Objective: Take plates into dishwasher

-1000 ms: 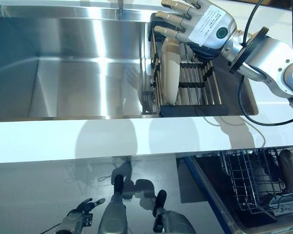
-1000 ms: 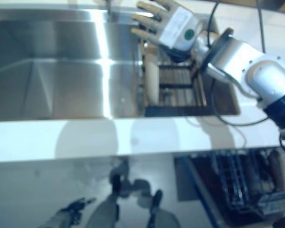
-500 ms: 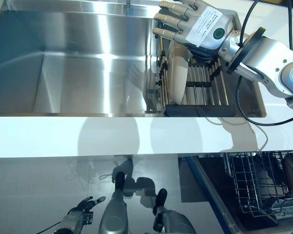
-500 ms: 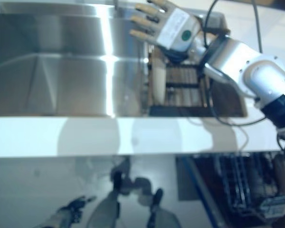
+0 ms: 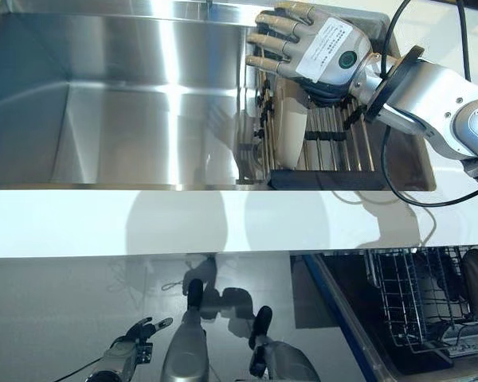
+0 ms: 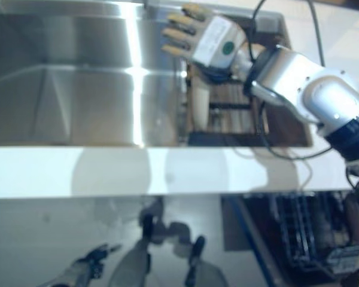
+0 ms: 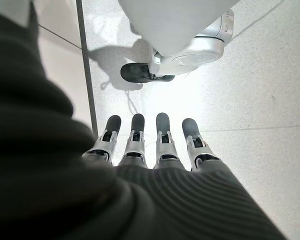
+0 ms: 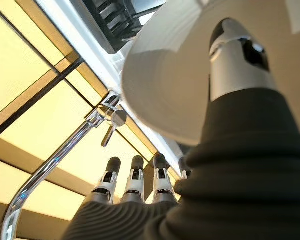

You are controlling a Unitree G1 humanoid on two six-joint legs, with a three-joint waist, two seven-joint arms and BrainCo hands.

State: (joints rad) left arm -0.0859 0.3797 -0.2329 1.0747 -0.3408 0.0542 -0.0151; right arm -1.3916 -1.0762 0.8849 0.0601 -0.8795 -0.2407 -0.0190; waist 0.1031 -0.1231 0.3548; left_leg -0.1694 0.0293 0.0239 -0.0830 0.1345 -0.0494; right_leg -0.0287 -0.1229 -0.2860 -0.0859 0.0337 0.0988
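Your right hand hovers over the far end of the drying rack, fingers spread and only gently bent, thumb set apart, closed on nothing. In the right wrist view the thumb lies across the pale face of the plate while the fingers reach past its rim toward the faucet; you can't tell from here whether thumb and plate actually touch.

The plate stands on edge in the rack's left slots, the rack sitting in the right end of the sink. That's your first risk: close with the fingers past the rim and you pinch only the top edge, and the plate can pivot out of the slot and clatter into the basin on its left.

Second risk: lift at an angle and the rim may catch the rack's bars, dragging the whole rack along.

Then comes the carry. The dishwasher basket sits low at the near right, below the white tabletop, with something pale already in it at the far right. A slick plate in a thin grip could slip on the swing over that edge, or knock the basket wires.

Your left hand hangs idle low at the near left, fingers straight.
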